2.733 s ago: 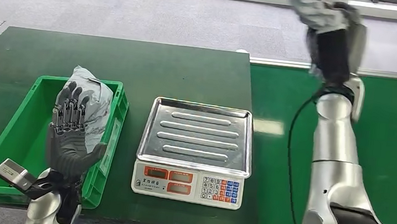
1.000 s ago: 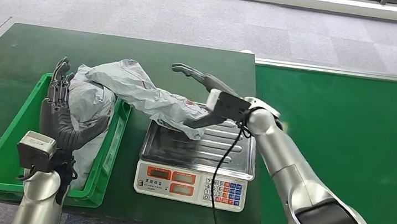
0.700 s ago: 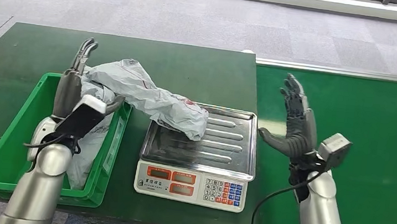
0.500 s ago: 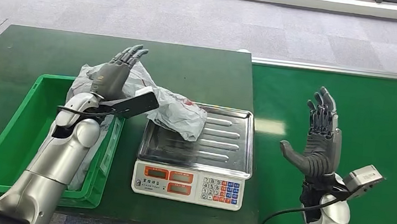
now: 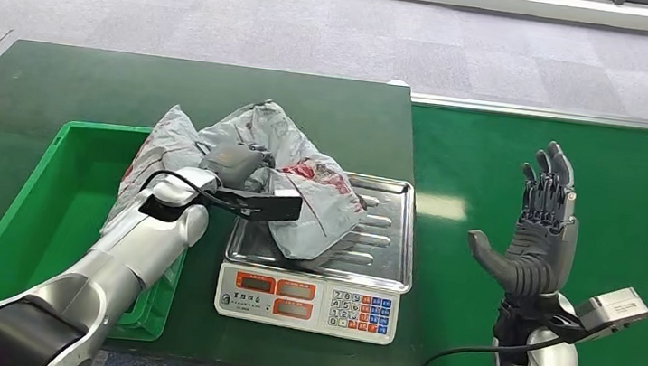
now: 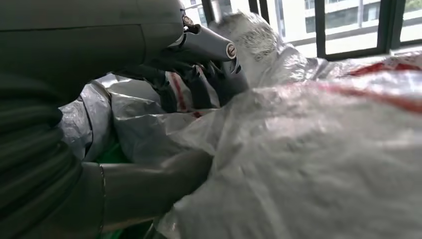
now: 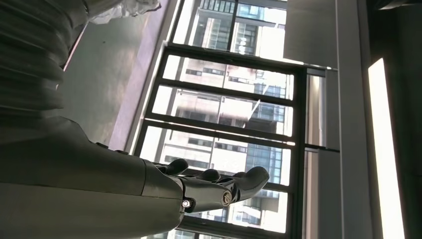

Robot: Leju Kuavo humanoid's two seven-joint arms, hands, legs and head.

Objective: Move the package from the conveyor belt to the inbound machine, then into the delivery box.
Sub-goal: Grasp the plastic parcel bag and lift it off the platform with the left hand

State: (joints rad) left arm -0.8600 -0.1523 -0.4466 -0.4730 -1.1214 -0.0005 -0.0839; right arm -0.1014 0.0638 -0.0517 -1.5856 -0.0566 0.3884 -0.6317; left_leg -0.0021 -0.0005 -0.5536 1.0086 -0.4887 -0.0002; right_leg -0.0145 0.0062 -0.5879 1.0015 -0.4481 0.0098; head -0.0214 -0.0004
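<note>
The grey plastic package (image 5: 310, 195) with red marks lies bunched over the steel tray (image 5: 378, 243) of the scale (image 5: 308, 304), and its left end drapes toward the green box (image 5: 36, 207). My left hand (image 5: 234, 157) reaches across the box wall and grips the package at its top. In the left wrist view its dark fingers (image 6: 199, 84) dig into the crinkled package (image 6: 308, 164), with the thumb pressing from underneath. My right hand (image 5: 537, 237) is raised over the conveyor belt (image 5: 628, 197), open and upright, holding nothing. The right hand (image 7: 149, 194) has its fingers stretched out in the right wrist view.
The scale sits at the front of the dark green table (image 5: 85, 85), between the box and the belt. A black cable (image 5: 457, 356) hangs from my right wrist. Grey carpet floor lies beyond the table.
My left hand has swung right and down onto the package and closed on it. The package has bunched up higher over the tray. My right hand stays raised, drifting slightly right.
</note>
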